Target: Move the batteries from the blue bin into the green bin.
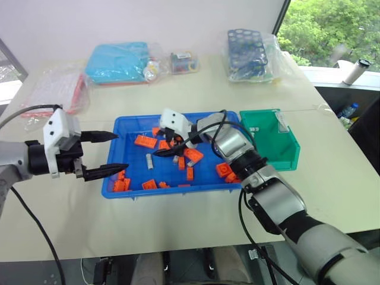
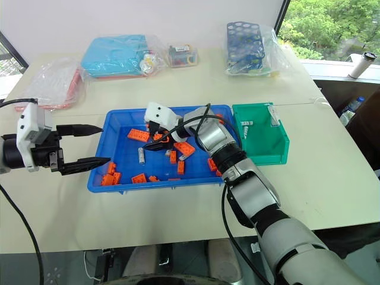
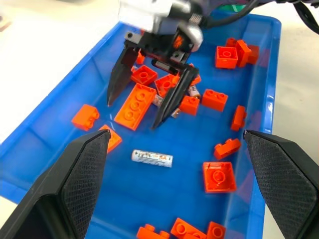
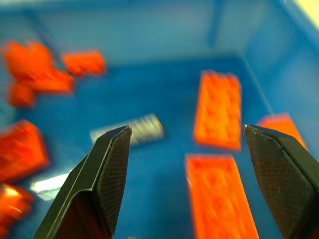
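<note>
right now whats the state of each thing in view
left claw: open, empty, at the blue bin's left end
right claw: open, empty, above the bricks
blue bin: holds orange bricks and a battery lying flat
green bin: upright, two batteries inside

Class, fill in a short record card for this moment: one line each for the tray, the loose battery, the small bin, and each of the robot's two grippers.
Tray: wide shallow blue plastic bin on the table, holding scattered orange plastic bricks
Loose battery: slim silver-grey cylinder lying flat on the tray floor, touched by nothing
Small bin: green plastic bin beside the tray's right end, a battery already inside
Left gripper: open, empty, at the tray's left end
Right gripper: fingers apart above the bricks, holding nothing
</note>
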{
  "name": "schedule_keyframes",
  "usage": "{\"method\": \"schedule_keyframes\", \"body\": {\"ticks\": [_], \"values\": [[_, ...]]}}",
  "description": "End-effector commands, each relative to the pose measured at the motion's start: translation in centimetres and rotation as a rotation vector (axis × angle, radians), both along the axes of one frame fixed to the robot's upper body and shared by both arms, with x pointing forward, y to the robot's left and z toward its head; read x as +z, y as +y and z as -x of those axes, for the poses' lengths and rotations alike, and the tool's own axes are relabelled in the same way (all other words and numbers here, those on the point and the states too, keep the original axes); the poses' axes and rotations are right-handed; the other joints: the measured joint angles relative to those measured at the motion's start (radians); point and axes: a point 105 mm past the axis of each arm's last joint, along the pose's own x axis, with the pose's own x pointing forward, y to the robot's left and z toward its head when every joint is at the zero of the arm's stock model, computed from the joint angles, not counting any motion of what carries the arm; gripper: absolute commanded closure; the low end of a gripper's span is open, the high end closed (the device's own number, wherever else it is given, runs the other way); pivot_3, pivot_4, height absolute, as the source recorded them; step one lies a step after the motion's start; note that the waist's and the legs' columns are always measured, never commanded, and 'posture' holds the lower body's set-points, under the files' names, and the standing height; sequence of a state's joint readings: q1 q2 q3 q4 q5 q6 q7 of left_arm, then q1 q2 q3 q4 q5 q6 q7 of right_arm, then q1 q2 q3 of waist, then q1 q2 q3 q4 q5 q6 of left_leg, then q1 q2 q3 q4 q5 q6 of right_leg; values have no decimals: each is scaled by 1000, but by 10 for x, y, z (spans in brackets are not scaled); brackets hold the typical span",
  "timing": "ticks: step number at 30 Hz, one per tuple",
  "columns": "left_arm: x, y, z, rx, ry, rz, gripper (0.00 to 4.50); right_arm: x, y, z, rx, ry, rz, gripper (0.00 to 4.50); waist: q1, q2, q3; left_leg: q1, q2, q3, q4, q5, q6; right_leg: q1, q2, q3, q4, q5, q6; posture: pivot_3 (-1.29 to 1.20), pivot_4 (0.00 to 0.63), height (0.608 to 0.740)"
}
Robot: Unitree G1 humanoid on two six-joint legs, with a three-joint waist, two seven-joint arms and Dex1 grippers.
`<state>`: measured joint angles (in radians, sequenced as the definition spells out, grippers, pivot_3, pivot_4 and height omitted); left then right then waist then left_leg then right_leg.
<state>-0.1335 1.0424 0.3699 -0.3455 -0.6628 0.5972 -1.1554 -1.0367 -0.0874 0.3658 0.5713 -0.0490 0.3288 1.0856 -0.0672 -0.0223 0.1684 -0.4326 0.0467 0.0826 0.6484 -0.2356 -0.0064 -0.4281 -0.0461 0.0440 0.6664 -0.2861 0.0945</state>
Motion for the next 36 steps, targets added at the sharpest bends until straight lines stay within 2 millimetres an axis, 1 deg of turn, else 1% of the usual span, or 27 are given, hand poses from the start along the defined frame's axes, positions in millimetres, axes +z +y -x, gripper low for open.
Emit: {"method": "schedule_keyframes", "body": {"ticks": [1,5,7,11,14,18,23,25,27,31,32,33,35,36], "values": [[9,1,2,-1,-47,-11,0,4,14,23,112,11,-19,839,0,0,0,0,0,0,0,0,0,0,0,0,0,0,0,0,150,739],[11,1,3,4,-51,-13,0,-11,19,33,165,18,19,839,0,0,0,0,0,0,0,0,0,0,0,0,0,0,0,0,150,739],[11,1,4,7,-53,-14,0,-16,21,34,173,24,27,839,0,0,0,0,0,0,0,0,0,0,0,0,0,0,0,0,150,739],[13,3,6,22,-60,-18,0,-26,24,22,129,27,26,839,-2,0,0,0,0,0,0,0,0,0,0,0,0,0,0,0,150,739],[14,6,8,35,-63,-22,0,-32,22,14,100,28,40,839,-2,0,0,0,0,0,0,0,0,0,0,0,0,0,0,0,150,739],[15,8,9,43,-65,-24,0,-40,20,12,109,28,67,839,-1,0,0,0,0,0,0,0,0,0,0,0,0,0,0,0,150,739],[15,7,10,45,-68,-22,0,-48,22,13,112,34,73,839,-2,0,0,0,0,0,0,0,0,0,0,0,0,0,0,0,150,739],[15,7,9,47,-70,-22,0,-48,23,12,108,27,69,839,-2,0,0,0,0,0,0,0,0,0,0,0,0,0,0,0,150,739],[16,7,9,48,-72,-21,0,-44,25,10,95,39,49,839,-2,0,0,0,0,0,0,0,0,0,0,0,0,0,0,0,150,739],[16,7,8,46,-72,-20,0,-31,26,9,107,31,23,839,-1,0,0,0,0,0,0,0,0,0,0,0,0,0,0,0,150,739],[15,6,8,44,-71,-20,0,-24,28,9,106,39,1,839,-2,0,0,0,0,0,0,0,0,0,0,0,0,0,0,0,150,739],[14,6,8,42,-71,-19,0,-19,29,9,104,43,-16,568,-2,0,0,0,0,0,0,0,0,0,0,0,0,0,0,0,150,739],[14,4,8,39,-71,-17,0,-15,30,8,103,18,-18,30,-2,0,0,0,0,0,0,0,0,0,0,0,0,0,0,0,150,739],[14,4,8,38,-71,-16,0,-16,30,8,103,5,-11,30,-2,0,0,0,0,0,0,0,0,0,0,0,0,0,0,0,150,739]]}}
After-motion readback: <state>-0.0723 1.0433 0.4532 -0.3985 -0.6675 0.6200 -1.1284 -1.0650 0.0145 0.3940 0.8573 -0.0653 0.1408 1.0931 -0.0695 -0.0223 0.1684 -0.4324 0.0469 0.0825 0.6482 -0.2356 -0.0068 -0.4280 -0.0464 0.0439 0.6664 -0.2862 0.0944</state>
